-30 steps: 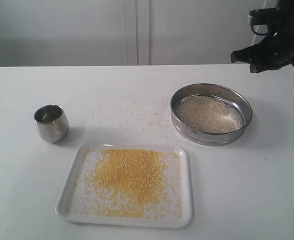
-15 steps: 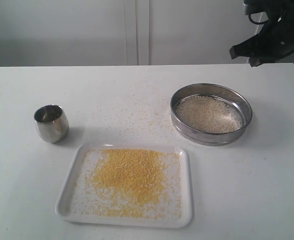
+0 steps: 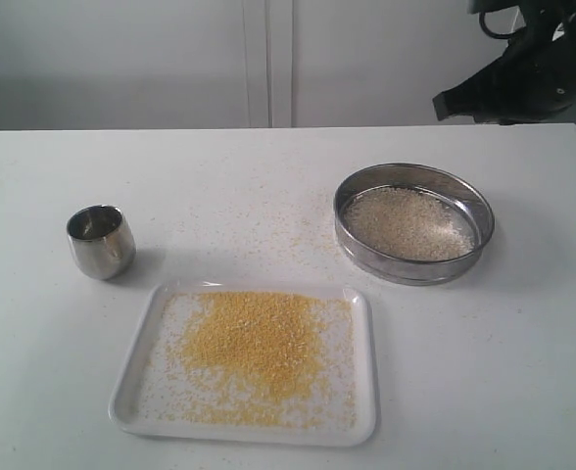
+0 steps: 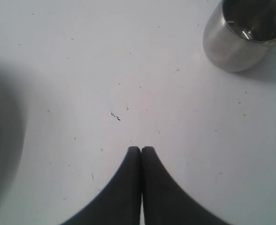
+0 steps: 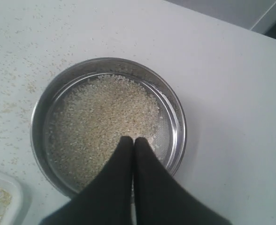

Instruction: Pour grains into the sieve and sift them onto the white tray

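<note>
I see my right hand (image 5: 132,139), fingers pressed together, hanging over the sieve (image 5: 105,62). It sits on the tabletop (image 5: 232,93) holding whitish grains (image 5: 100,122); a white tray (image 5: 16,190) corner lies just beside it.

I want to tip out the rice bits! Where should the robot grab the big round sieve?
Probably its upright steel rim, from straight above, one finger inside and one outside. The sieve looks too wide to span and sits flat, so only the thin wall offers a pinch. The right end effector, now shut, is nearest.
</note>
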You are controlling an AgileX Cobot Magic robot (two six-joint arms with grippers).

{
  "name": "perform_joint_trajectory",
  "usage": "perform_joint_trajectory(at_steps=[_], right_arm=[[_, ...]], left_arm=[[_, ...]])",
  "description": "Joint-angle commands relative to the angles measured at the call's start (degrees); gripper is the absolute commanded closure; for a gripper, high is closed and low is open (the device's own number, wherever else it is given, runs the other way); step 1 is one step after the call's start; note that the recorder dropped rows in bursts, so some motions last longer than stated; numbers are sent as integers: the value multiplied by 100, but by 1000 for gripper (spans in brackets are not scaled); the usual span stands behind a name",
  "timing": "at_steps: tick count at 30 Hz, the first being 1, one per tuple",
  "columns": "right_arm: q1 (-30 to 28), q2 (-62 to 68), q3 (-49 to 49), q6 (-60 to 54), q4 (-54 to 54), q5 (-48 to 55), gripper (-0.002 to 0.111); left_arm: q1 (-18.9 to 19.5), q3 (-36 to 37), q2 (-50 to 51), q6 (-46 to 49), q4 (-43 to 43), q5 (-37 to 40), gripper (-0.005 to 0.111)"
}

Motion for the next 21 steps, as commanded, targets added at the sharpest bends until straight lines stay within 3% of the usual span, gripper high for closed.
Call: perform_joint_trajectory(at_steps=[1, 21], right_arm=[[50, -574, 502, 217, 0, -182, 108], [50, -3080, 2440, 268, 0, -722, 108]], left_arm=[[17, 48, -49, -25, 0, 45, 107], [17, 48, -49, -25, 0, 45, 107]])
